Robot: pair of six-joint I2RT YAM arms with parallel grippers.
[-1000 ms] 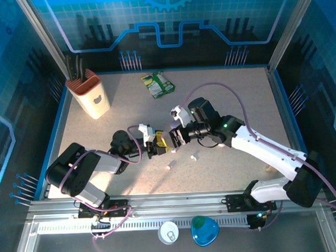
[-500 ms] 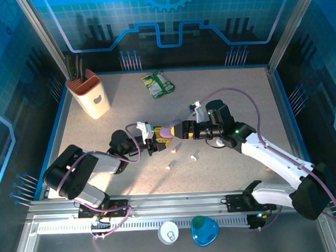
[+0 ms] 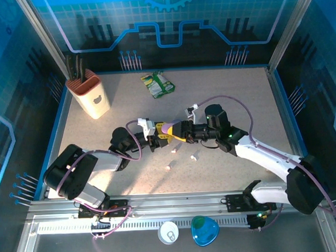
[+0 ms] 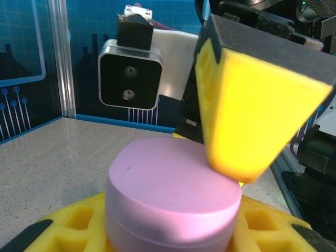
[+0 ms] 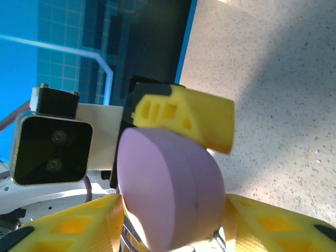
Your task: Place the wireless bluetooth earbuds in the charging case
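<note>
Both arms meet over the middle of the speckled grey surface [image 3: 239, 100]. The reason looks plain enough: the lilac pebble-shaped charging case [image 4: 173, 194] hangs in the air between them, lifted clear of it. The left tool [image 3: 156, 139] is clenched on the case, and its yellow padded fingers [image 4: 68, 228] cradle the lower half so that the seam and lid face outward. To my eye it is acting as a vice, holding the case where the other arm can work on it.

The right tool [image 3: 177, 132] comes in from the opposite side. From its own camera its yellow fingers flank the case closely on both sides. From the left wrist camera, one of them [image 4: 252, 115] rests against the upper edge of the lid. I cannot tell whether it is really pinching or only closing in. I would guess it is there to prise the lid up, or else to take the case over. The lid looks shut, with only a thin seam showing.

The tiny pale wireless earbuds [image 3: 176, 151] lie loose on the surface just on the near side of the two tools, three of them a little apart and none held. They probably wait there because nothing can go in until the case is open.

The cream and terracotta knife block [image 3: 90, 96] and the green packet [image 3: 158, 84] sit well apart from the work.
</note>
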